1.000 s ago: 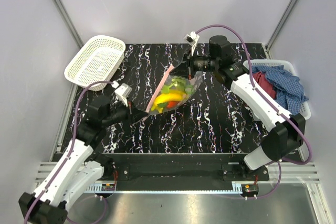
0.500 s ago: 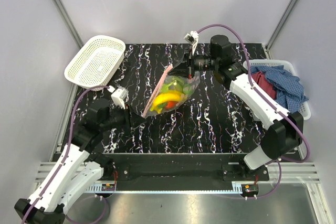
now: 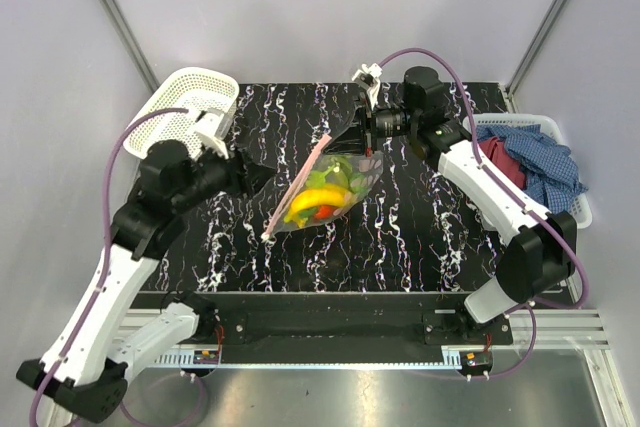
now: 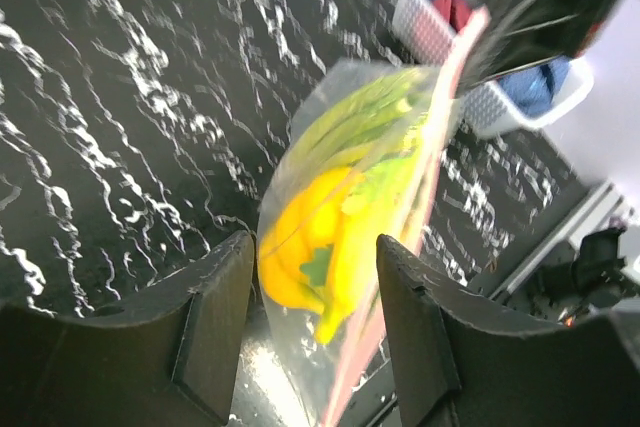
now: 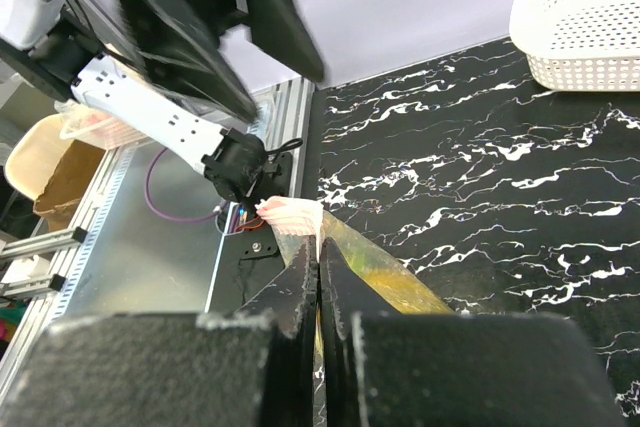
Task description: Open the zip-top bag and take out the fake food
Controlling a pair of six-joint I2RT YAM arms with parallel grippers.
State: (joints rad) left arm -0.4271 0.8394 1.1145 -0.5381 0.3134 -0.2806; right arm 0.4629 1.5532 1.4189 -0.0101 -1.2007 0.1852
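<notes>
**Status.** The right pincer [image 5: 318, 257] is pressed together on the upper corner of the zip-top bag [image 3: 345, 162], gripping it at the pink zip strip [image 3: 300, 187]. The bag hangs slanted from that one corner over the middle of the tabletop [image 3: 420, 237]. The strip runs down toward the left arm, and you cannot confirm whether its lower end touches the tabletop. The fake food [image 3: 320, 197] is inside the bag, bunched low, with yellow, green and a little red showing through the film. The left pincer [image 4: 315, 247] has its fingers apart and empty. It sits close to the bag without touching it and is aimed at it. These views do not show whether the seal is parted.

**Hazards from this position.**

1. **Slip at the held corner.** The whole load hangs from one clamp on thin film. A hard sideways pull by the left pincer can drag the corner out, and the bag drops.
2. **Wrong grasp.** If you close the left pincer across both layers of the strip, pulling only stretches the bag and the seal does not part. Take one lip only.
3. **Swing.** The bag is free to turn about the held corner. A finger that nudges the film before closing pushes the strip out of reach.
4. **Spill.** The strip edge slopes downward, so once it opens the pieces can slide out uncontrolled and roll across the tabletop.
</notes>
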